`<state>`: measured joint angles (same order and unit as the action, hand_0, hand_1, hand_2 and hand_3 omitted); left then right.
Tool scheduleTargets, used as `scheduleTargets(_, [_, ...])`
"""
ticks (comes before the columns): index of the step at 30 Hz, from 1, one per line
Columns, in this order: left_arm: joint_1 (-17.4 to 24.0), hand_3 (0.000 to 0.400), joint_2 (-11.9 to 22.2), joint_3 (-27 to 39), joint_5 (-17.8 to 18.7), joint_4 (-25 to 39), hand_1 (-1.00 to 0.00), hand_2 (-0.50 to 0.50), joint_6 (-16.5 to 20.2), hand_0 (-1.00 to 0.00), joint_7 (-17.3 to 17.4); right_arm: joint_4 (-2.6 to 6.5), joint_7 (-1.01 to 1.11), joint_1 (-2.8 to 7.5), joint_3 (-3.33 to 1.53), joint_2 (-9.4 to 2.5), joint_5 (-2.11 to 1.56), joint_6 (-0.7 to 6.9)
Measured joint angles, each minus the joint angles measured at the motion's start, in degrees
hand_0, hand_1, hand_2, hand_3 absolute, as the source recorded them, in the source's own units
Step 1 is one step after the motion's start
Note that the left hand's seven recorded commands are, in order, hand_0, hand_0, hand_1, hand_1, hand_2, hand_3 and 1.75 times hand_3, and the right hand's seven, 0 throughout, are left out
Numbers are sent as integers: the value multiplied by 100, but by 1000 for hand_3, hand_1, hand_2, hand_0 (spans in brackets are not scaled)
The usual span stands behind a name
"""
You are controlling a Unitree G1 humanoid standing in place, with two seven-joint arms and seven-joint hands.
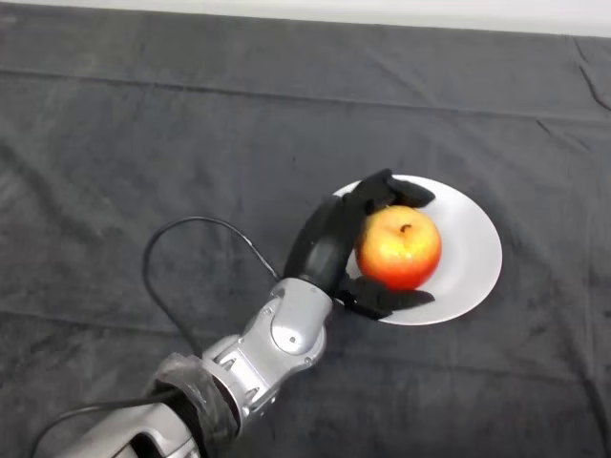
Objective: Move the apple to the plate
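Hidden from you: the left part of the round white plate lies under the black robot hand, and the red-and-yellow apple covers the plate's middle, so you cannot see the underside of the apple or tell for sure whether it rests on the plate or is held just above it.
Cut off: the silver-grey left arm leaves the frame at the lower left; you see only the forearm and wrist.
Hard to make out: the palm side of the robot hand faces the apple, so the contact there is out of your sight.
Robot hand: it is curled round the apple from the apple's left side, with one black finger wrapping over the upper edge and another black digit reaching under the lower edge; both tips reach past the fruit, so you have a closed grasp on it.
Apple: upright, stem dimple facing up, right of centre in the frame, over the left half of the plate.
Plate: right of centre, flat on the worktop with its dark grey creased cloth.
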<state>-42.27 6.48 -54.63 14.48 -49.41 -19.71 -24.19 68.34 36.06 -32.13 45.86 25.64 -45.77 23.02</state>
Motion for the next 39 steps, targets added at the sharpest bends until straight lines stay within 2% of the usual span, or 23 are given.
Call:
scheduleTargets(1, [-37, 400, 4, -39, 25, -20, -1000, 0, 0, -1000, 20, 0, 0, 0, 0, 0, 0, 0])
scheduleTargets(2, [-93, 364, 7, -94, 49, -53, -780, -65, 2, -910, 59, 0, 0, 0, 0, 0, 0, 0])
scheduleTargets(3, [-137, 328, 7, -122, 74, -76, -612, -104, 5, -820, 99, 0, 0, 0, 0, 0, 0, 0])
scheduleTargets(4, [-176, 140, 5, -129, 101, -91, 0, -175, 5, -349, 133, 0, 0, 0, 0, 0, 0, 0])
scheduleTargets(5, [-194, 56, 4, -130, 116, -101, 0, -71, 5, -141, 151, 0, 0, 0, 0, 0, 0, 0])
scheduleTargets(6, [-219, 0, 1, -134, 132, -129, 0, 0, 6, 0, 180, 0, 0, 0, 0, 0, 0, 0])
scheduleTargets(22, [-264, 0, 35, -348, 156, -326, 0, 0, 5, 0, 282, 0, 3, 0, 1, 0, 0, 0])
scheduleTargets(29, [-267, 0, 292, -234, 141, -380, 0, 0, -243, 0, 343, 0, 4, 0, 1, 1, 0, 0])
scheduleTargets(39, [-271, 0, 691, 461, 120, -469, 0, 0, -549, 0, 394, 0, 7, 0, 2, 1, 0, 0])
